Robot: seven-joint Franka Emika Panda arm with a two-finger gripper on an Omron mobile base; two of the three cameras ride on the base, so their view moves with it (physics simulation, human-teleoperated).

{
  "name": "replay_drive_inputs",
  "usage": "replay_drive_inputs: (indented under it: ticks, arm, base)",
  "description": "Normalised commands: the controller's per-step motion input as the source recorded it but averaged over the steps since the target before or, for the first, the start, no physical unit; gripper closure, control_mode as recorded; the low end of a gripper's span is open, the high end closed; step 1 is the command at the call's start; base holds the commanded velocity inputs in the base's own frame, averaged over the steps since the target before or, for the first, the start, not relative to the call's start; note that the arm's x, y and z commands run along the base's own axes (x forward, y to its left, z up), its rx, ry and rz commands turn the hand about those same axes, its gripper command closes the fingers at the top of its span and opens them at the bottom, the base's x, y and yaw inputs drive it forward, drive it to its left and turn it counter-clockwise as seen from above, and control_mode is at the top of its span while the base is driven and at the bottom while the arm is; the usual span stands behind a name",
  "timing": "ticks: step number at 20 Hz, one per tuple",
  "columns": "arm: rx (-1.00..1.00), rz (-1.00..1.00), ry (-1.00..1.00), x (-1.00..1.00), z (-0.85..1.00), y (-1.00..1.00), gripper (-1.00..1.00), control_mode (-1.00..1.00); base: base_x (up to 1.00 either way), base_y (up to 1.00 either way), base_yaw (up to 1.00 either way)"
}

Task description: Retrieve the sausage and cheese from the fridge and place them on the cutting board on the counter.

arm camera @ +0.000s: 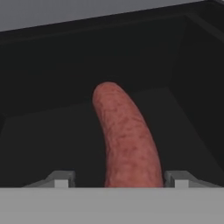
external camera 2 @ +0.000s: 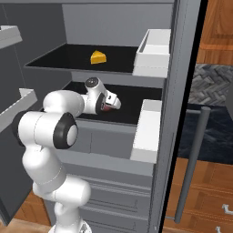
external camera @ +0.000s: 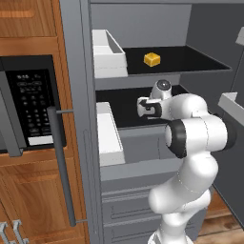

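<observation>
end effector [arm camera: 118, 179] inside fridge [external camera: 86, 143] at lower black shelf [external camera: 126, 107], fingers apart either side of sausage [arm camera: 124, 142], contact unclear | sausage lying on that shelf | cheese [external camera: 152, 59] on upper shelf [external camera: 190, 59]

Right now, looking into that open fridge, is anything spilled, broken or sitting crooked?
Nothing stands out. The cheese sits flat on the upper black shelf, and the sausage lies whole on the shelf below, between the fingertips of the gripper. No spills or damage show on the fridge.
</observation>
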Motion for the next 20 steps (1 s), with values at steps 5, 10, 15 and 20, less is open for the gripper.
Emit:
replay_drive_inputs:
  ticks: [5, 10, 15, 20]
  arm:
    - [0.00, -0.02, 0.00, -0.08, -0.74, -0.08, 1.00, -1.00]
    - [0.00, -0.01, 0.01, -0.46, -0.80, -0.10, 1.00, -1.00]
    - [0.04, 0.00, 0.00, -0.99, -0.34, -0.09, 1.00, -1.00]
    - [0.15, 0.00, 0.00, -1.00, 0.48, -0.03, 1.00, -1.00]
  base:
    - [0.00, 0.00, 0.00]
    - [0.00, 0.00, 0.00]
    - [0.00, 0.00, 0.00]
    - [0.00, 0.00, 0.00]
